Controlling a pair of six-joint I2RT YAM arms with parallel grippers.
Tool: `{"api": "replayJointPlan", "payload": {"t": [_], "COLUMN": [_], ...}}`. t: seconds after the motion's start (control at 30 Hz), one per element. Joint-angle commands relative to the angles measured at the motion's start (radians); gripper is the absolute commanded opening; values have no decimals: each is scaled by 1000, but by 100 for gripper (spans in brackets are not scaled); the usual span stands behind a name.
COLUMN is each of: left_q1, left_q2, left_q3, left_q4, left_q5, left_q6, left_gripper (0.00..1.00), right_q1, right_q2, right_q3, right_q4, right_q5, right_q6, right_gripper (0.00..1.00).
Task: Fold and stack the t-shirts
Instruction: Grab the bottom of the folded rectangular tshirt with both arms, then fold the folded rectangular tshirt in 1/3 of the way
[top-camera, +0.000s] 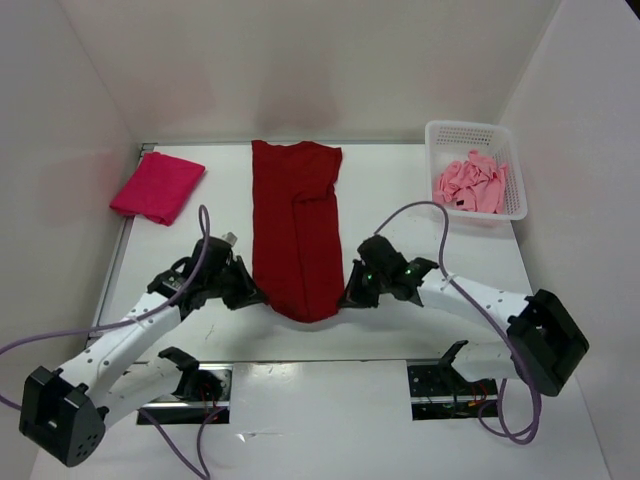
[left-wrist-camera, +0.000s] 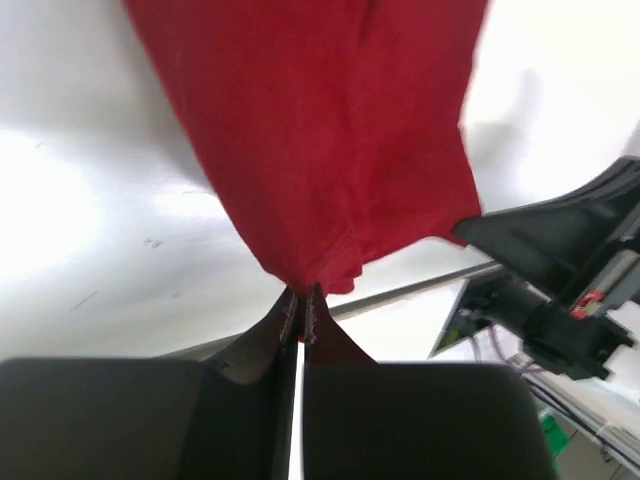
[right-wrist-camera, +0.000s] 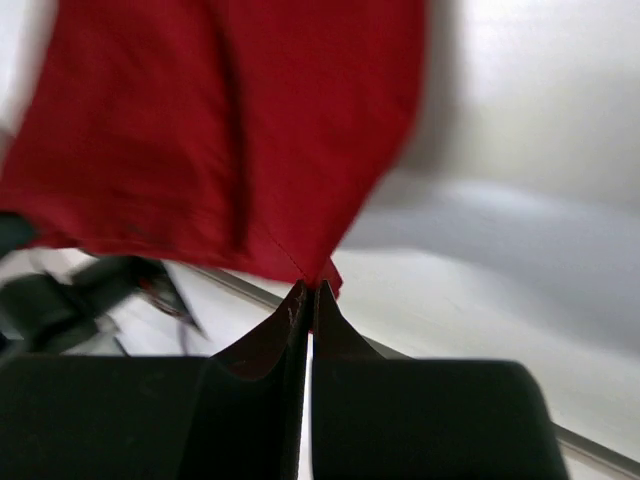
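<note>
i see left gripper (left-wrist-camera: 300, 297) pinched fully closed on the near left corner of the dark red shirt (top-camera: 297, 225). right gripper (right-wrist-camera: 310, 290) same, clamped on the near right corner. shirt spans the gap between the two and runs away from both tips as a long strip. folded magenta shirt (top-camera: 158, 187) sits well beyond and left of left gripper. pink shirt (top-camera: 472, 185) is crumpled in the basket (top-camera: 462, 131), beyond and right of right gripper.
</note>
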Motion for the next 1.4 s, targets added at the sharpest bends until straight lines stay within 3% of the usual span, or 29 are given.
{"api": "replayJointPlan", "payload": {"t": [0.0,0.17,0.3,0.7,1.13,1.27,1.33,1.37], "left_q1": [84,153,271,302,302,302,302,302], "left_q2": [51,169,339,724,933,985,998,998], "left_q3": [72,235,306,607,799,819,828,840], "left_q4": [-31,2,113,211,251,266,267,267], "left_q5": [22,-27,22,-63,-140,-149,-169,-178], "left_q6": [92,183,215,305,359,359,359,359], "left_gripper": [0,0,0,1,6,20,28,34], "right_q1": [-78,-240,-270,-346,-394,-403,-403,-403], "right_q2": [-14,114,275,706,901,970,971,971], "right_q3": [137,300,471,884,1099,1160,1184,1193], "right_q4": [-55,-64,-55,-64,-87,-101,-101,-101], "right_q5": [22,-24,-41,-22,-22,-22,-22,-22], "right_q6": [-88,-216,-260,-335,-374,-374,-374,-374], "right_gripper": [0,0,0,0,0,3,9,18]}}
